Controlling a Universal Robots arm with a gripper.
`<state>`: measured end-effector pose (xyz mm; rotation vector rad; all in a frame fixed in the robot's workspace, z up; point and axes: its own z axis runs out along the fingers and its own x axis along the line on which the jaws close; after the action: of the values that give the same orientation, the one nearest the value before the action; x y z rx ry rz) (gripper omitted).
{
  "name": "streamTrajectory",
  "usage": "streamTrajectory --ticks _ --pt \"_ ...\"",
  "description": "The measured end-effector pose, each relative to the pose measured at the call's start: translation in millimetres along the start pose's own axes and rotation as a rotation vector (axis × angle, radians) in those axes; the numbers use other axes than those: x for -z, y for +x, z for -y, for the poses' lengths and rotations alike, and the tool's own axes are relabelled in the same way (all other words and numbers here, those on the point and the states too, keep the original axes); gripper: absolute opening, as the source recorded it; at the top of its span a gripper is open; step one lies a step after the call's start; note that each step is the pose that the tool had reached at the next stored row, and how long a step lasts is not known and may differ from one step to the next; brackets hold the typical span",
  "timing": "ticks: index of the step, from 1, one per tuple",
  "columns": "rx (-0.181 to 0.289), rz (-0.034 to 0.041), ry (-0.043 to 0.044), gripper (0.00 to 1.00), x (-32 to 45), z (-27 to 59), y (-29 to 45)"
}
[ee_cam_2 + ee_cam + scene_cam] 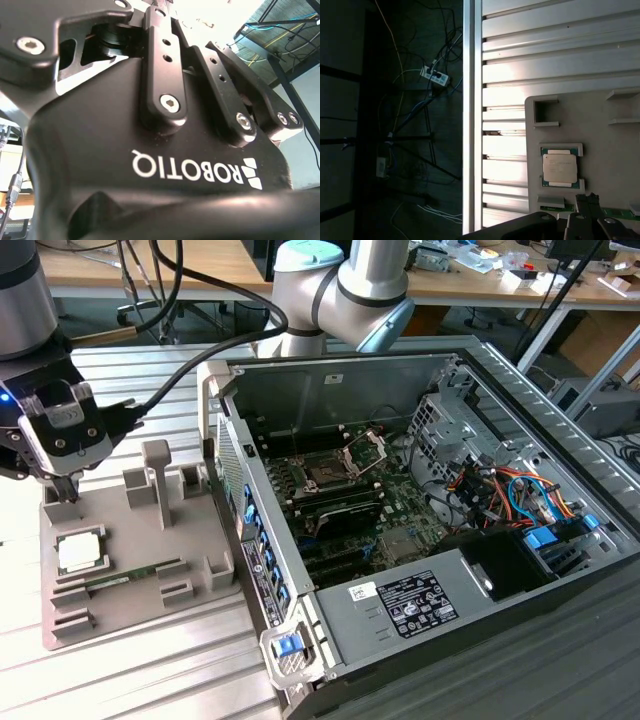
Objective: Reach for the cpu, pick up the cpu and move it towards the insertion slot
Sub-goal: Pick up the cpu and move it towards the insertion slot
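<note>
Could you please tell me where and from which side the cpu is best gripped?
Grip the cpu by two opposite thin edges, coming straight down from above. It lies flat in a recess of the grey fixture, so only its rim offers purchase. The edges without raised lips beside them look freest.
</note>
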<state>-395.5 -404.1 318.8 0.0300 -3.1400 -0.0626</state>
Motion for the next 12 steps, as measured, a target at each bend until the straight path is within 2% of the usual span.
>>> streamTrajectory --ticks 12 --pt "0.0 0.0 0.0 0.11 -2.6 0.1 0.0"
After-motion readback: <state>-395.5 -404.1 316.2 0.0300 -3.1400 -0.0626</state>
